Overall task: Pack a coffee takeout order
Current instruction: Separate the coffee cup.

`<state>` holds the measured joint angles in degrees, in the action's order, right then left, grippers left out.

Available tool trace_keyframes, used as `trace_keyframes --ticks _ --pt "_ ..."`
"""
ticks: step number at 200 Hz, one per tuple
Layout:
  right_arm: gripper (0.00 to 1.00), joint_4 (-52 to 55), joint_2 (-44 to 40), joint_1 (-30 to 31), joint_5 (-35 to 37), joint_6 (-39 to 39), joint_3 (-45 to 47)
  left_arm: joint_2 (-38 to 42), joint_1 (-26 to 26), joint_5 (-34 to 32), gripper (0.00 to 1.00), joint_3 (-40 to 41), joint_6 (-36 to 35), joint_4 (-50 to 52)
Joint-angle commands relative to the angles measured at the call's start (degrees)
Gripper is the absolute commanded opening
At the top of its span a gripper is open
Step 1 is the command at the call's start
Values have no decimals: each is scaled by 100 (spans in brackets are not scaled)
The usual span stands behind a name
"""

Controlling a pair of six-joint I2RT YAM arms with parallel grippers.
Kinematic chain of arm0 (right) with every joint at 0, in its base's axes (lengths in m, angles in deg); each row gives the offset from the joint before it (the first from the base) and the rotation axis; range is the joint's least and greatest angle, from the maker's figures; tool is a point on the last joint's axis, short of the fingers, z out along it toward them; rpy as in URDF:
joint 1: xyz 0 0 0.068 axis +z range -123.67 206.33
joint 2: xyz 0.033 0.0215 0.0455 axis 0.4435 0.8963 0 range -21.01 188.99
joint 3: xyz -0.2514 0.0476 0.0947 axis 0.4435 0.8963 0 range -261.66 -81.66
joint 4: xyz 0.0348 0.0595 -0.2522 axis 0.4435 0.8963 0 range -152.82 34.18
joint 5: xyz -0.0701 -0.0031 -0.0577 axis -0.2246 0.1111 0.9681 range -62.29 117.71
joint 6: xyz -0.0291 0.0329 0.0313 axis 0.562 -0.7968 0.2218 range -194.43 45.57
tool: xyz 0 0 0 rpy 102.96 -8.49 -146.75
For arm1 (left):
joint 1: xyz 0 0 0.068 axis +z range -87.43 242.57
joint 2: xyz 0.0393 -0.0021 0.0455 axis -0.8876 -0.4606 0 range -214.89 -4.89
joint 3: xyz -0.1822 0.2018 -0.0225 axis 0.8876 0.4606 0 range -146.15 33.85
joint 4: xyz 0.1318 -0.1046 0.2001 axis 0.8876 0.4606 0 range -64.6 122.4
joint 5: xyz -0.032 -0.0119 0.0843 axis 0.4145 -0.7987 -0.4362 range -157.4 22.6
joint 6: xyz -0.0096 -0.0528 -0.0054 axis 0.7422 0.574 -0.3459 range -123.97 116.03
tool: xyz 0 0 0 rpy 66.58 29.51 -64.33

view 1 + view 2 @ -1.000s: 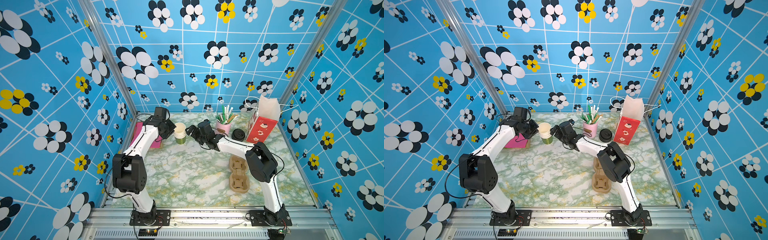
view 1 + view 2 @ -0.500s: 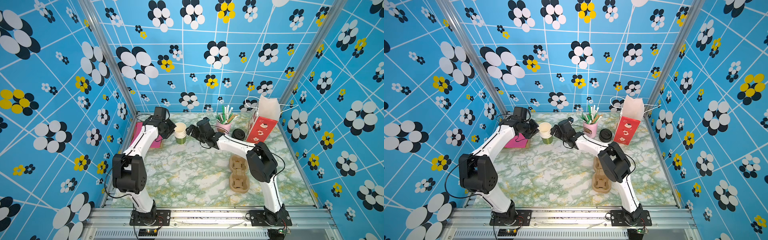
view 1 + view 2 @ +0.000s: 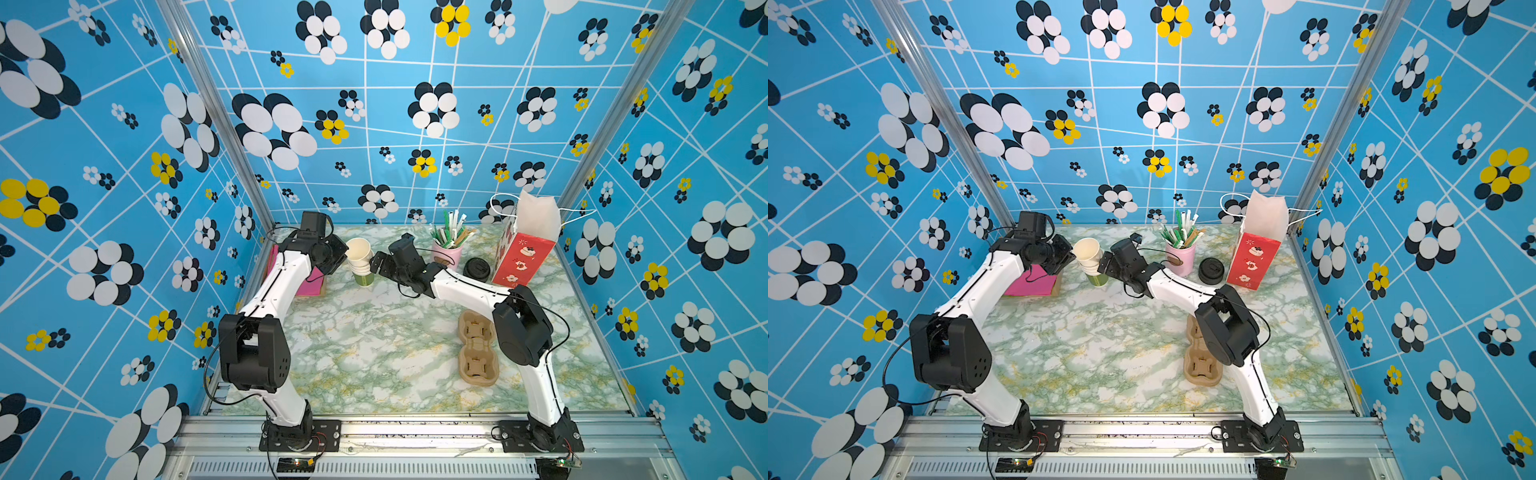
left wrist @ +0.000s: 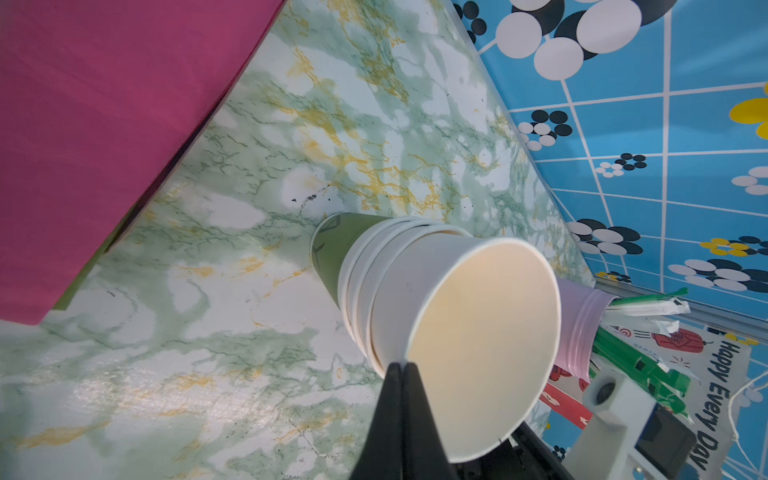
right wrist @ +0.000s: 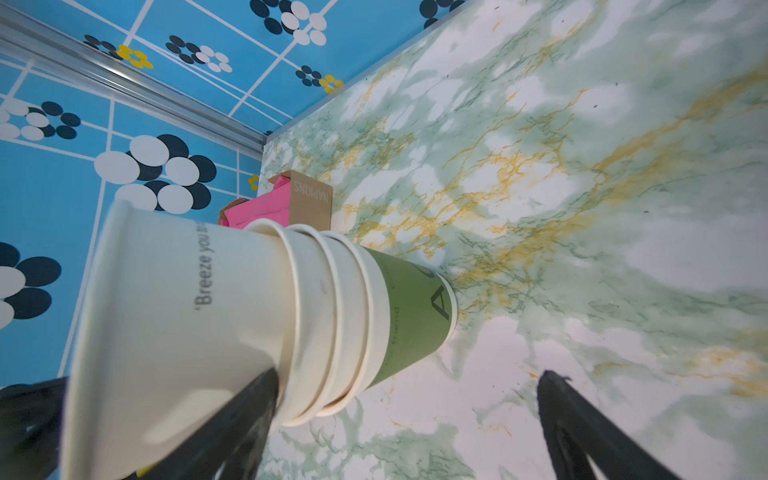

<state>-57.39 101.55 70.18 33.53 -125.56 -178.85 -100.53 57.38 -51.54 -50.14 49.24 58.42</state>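
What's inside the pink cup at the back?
Wrapped straws, green and white, stick out of the pink cup. Their lower ends and the cup's bottom are hidden.

Cup stack (image 3: 360, 262) w/ green base at back; black lid (image 3: 477, 269) beside red bag (image 3: 521, 259)

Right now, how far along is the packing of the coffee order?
Nothing is packed yet: the cup holder sits empty. In hand: the left gripper pinches the rim of the top cup; the right gripper stands open by the stack. Left: lid, napkin, straw, bag.
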Motion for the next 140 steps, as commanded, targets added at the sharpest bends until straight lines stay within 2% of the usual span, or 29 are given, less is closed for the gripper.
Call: trace_keyframes --ticks 1,140 --pt "99 290 154 48 185 286 -207 271 88 136 0 116 50 -160" --pt "99 39 -159 57 -54 490 -443 1075 275 -47 0 -481 -341 473"
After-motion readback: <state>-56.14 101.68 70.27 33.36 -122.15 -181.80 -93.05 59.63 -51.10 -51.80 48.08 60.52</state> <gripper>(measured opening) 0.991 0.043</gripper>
